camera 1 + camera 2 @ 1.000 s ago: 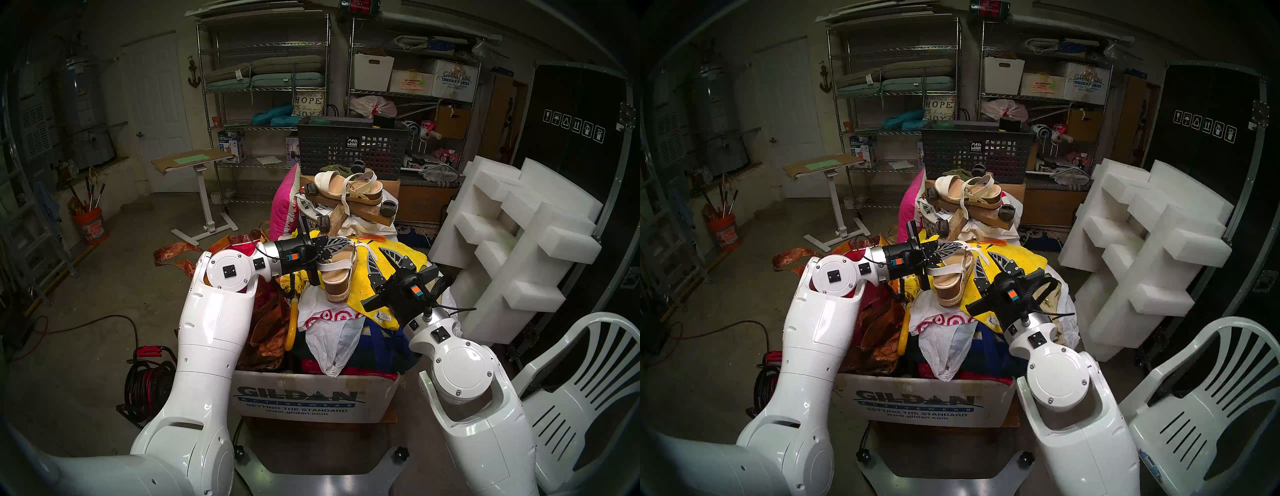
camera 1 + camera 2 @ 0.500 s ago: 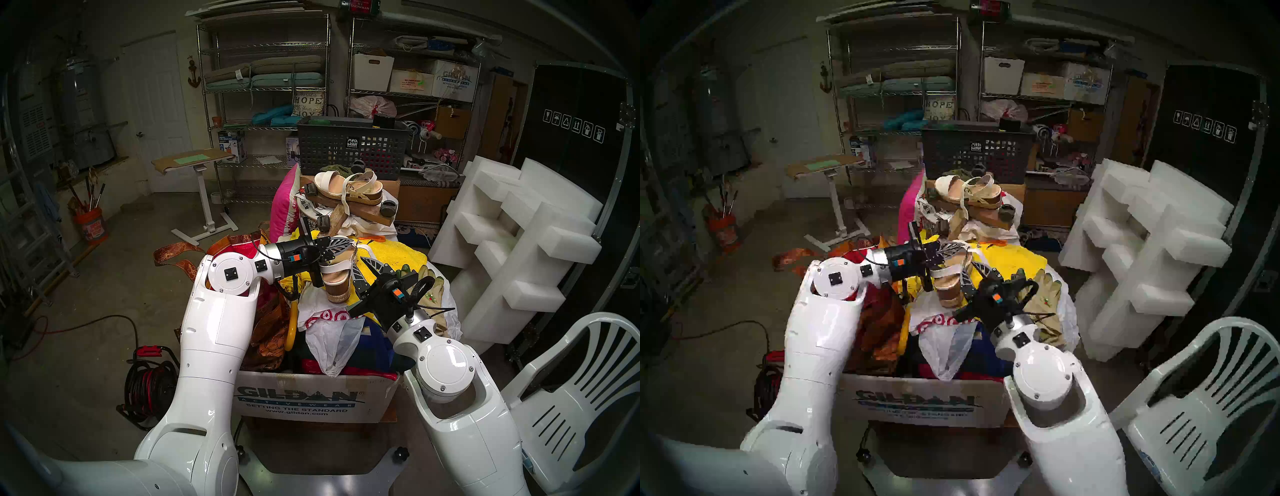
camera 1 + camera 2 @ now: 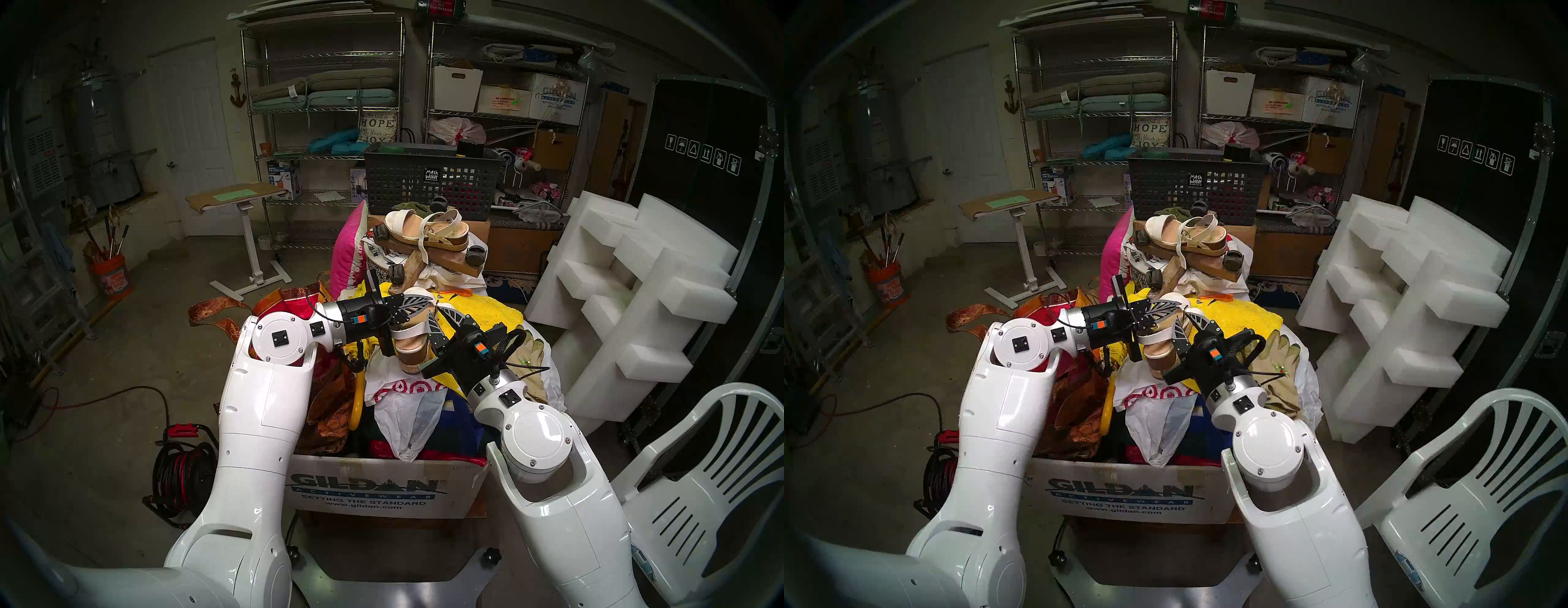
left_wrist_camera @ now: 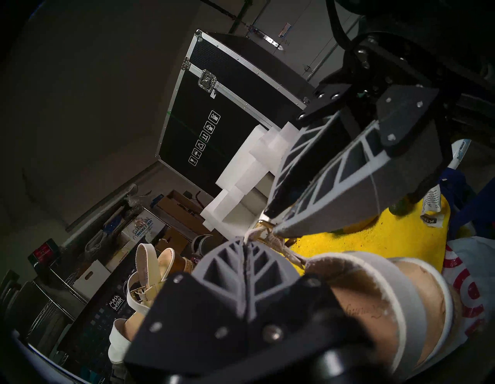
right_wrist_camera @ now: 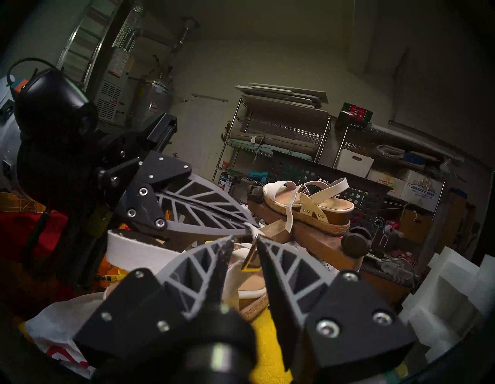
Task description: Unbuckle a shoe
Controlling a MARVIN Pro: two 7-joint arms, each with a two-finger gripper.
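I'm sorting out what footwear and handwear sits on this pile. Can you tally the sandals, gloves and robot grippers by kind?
Sandals: 2, the wedge sandal held at its strap by the left gripper, and the platform sandal behind.
Gloves: 1 tan glove clearly seen; any more are hidden.
Grippers: 2, counting the right gripper.
Total: 5.

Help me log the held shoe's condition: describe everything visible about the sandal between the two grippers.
The sandal is a white-strapped open-toe wedge with a tan insole, braided rope trim and a tall brown heel. It is lifted above the yellow towel, heel toward the robot. The left gripper is shut on its thin ankle strap. The gold buckle sits between the right gripper's parted fingers; contact is unclear. The strap looks frayed and still threaded.
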